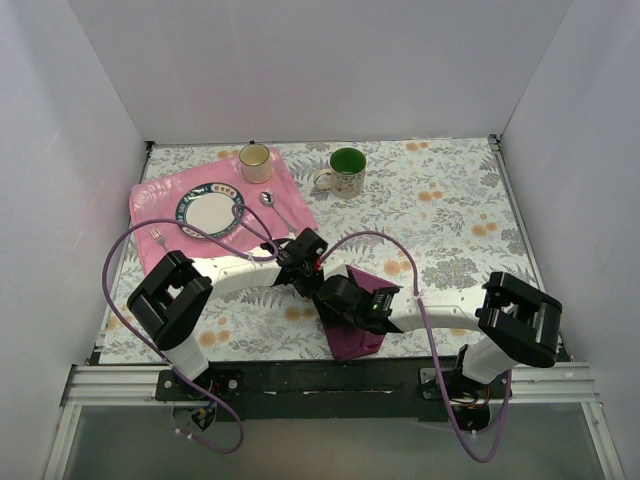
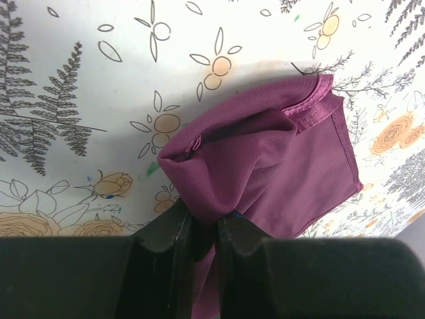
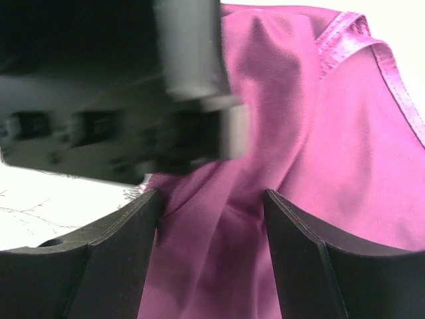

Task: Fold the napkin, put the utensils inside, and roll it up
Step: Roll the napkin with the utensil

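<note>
Plain white walls [image 1: 320, 70] close in the counter [image 1: 450, 200] at nine, twelve and three o'clock. Its top bears a grey-and-orange floral print. An aluminium rail [image 1: 110, 385] edges six o'clock. Lighting is even.

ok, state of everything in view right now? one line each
napkin: bunched, one part pinched up, not rolled
left gripper: shut on the napkin
right gripper: open, napkin between its fingers
fork: lying on the pink mat, left of plate
spoon: lying on the mat, right of plate
plate: on the mat, empty
pink mat: spread on the table
cream mug: upright
green mug: upright
</note>
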Robot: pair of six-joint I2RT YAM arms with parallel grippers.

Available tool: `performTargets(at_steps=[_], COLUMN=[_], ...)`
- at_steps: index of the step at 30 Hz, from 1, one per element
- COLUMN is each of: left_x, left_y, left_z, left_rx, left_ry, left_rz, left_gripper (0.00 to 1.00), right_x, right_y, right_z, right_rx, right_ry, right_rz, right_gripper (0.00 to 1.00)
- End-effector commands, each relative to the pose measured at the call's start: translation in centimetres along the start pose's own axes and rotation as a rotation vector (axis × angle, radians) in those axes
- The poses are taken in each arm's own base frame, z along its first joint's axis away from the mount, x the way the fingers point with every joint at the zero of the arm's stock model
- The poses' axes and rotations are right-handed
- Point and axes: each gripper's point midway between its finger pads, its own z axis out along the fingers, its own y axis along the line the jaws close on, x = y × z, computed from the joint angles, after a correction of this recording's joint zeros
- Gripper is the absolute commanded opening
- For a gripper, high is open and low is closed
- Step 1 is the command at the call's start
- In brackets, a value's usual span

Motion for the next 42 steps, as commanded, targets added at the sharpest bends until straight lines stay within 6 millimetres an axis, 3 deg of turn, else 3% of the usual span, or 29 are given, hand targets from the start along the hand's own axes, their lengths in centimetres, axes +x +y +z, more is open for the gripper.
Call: performTargets(at_steps=[1,9,14,19,24,28,29,32,34,35,36,37,38,39,42], left_x=[-0.1,-0.3,-0.1,0.0,0.1,0.2,0.1,-0.1,-0.3,-0.5,-0.8,-1.4,-1.7,-2.2,-3.5], left_y=[-0.7,-1.2,-1.6,-1.3,-0.9,-0.8,-0.8,-0.3,0.4,0.5,0.2,0.4,0.2,0.3,0.4], left_z=[-0.7,-1.8,-2.4,-2.7,-2.7,-2.6,-2.6,-2.6,-2.4,-2.8,-3.0,-3.1,-3.8,-4.1,-5.4], left_rx=[-0.003,0.05,0.056,0.054,0.056,0.052,0.058,0.058,0.059,0.081,0.11,0.121,0.147,0.16,0.206], left_ry=[-0.016,-0.01,0.01,0.025,0.033,0.038,0.037,0.032,0.028,0.022,0.014,-0.009,-0.028,-0.05,-0.124], left_rz=[-0.134,-0.165,-0.205,-0.242,-0.283,-0.317,-0.32,-0.323,-0.317,-0.281,-0.254,-0.232,-0.196,-0.143,-0.046], left_gripper=[0.0,0.0,0.0,0.0,0.0,0.0,0.0,0.0,0.0,0.0,0.03,0.15,0.31,0.56,0.77], right_x=[-3.0,-4.1,-4.3,-3.3,-2.0,-0.7,-0.5,-0.5,0.4,-0.3,-0.4,0.5,-0.1,-0.1,0.1], right_y=[2.8,2.9,3.5,2.1,2.0,1.7,1.7,1.7,1.4,1.3,1.9,1.6,1.1,1.9,1.4], right_z=[-0.6,-2.3,-1.1,0.2,1.2,2.0,2.1,2.1,1.8,1.8,1.2,1.1,1.2,0.7,0.3], right_rx=[-0.047,-0.094,-0.078,0.013,0.025,0.031,0.028,0.002,-0.04,-0.074,-0.129,-0.147,-0.177,-0.25,-0.369], right_ry=[-0.157,-0.213,-0.209,-0.203,-0.183,-0.158,-0.151,-0.15,-0.132,-0.16,-0.158,-0.14,-0.148,-0.13,-0.101], right_rz=[-0.035,-0.008,0.011,0.053,0.072,0.066,0.06,0.071,0.088,0.111,0.117,0.12,0.149,0.166,0.221], right_gripper=[0.71,0.73,0.73,0.72,0.66,0.44,0.29,0.07,0.01,0.01,0.01,0.01,0.01,0.01,0.01])
